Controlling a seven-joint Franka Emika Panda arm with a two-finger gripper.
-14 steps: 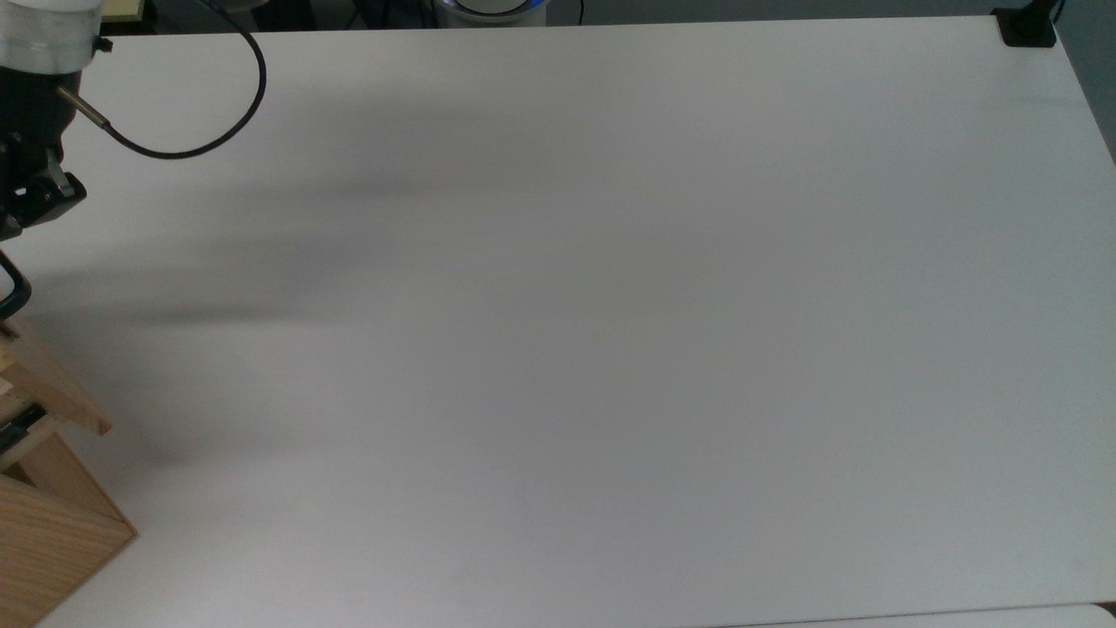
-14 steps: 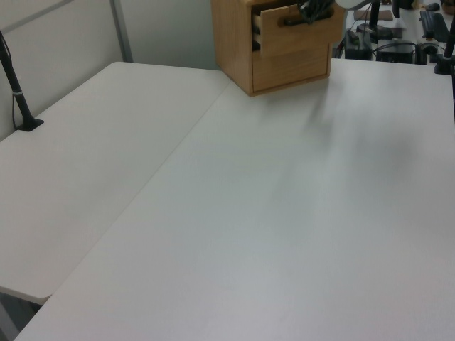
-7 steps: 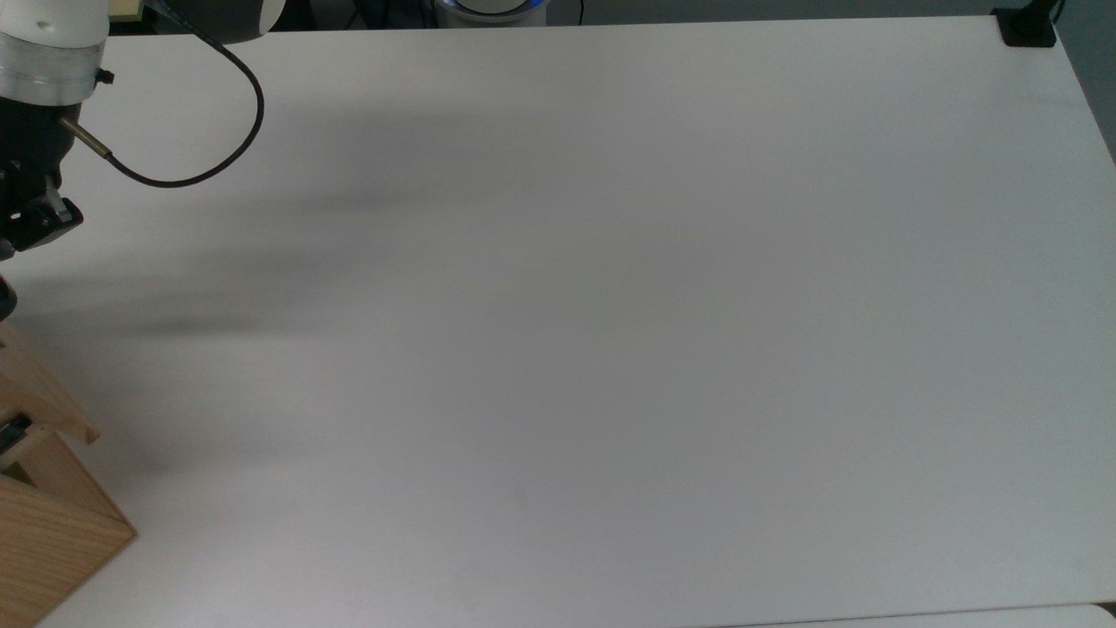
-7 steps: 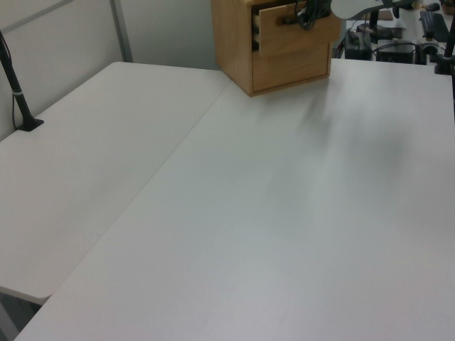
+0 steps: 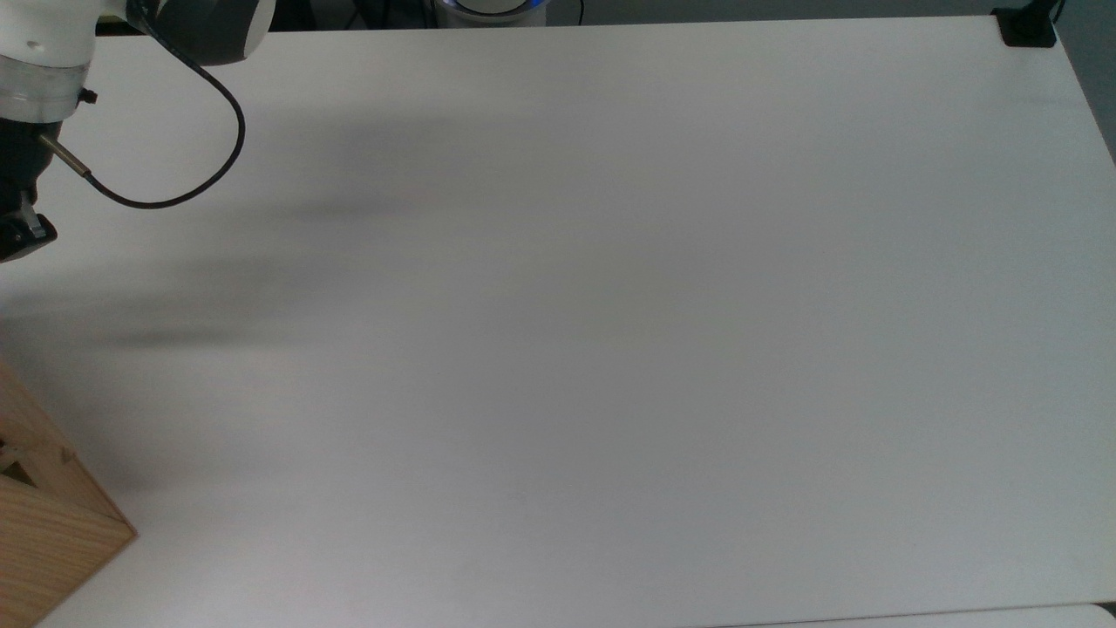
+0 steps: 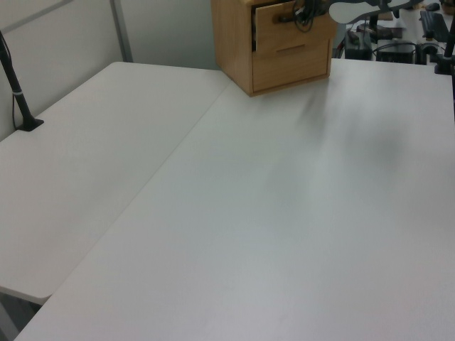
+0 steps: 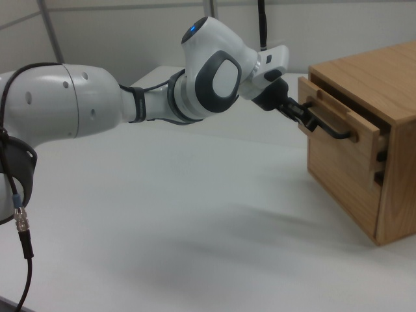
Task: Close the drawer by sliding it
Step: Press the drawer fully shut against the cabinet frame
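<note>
In the right view the drawer (image 7: 343, 123) is the top one of a wooden cabinet (image 7: 390, 195). Its light-wood front sticks out a short way from the cabinet face. A black bar handle (image 7: 333, 130) runs across that front. My gripper (image 7: 305, 117) reaches in from the right view's left and is shut on the far end of the handle. The left view has the drawer (image 6: 284, 30) at the top, nearly flush, with the gripper (image 6: 306, 10) at its handle. The gripper body (image 5: 19, 228) sits at the top view's left edge.
The cabinet (image 5: 48, 523) stands at the bottom left corner of the white table (image 5: 610, 331) in the top view, with a second, closed drawer (image 6: 288, 60) below. A black cable (image 5: 174, 196) loops off the wrist. A black clamp (image 5: 1027, 28) sits at the far right corner.
The drawer has slid into the cabinet, from well out to nearly flush. My gripper moved with it, toward the top view's left, still on the handle.
</note>
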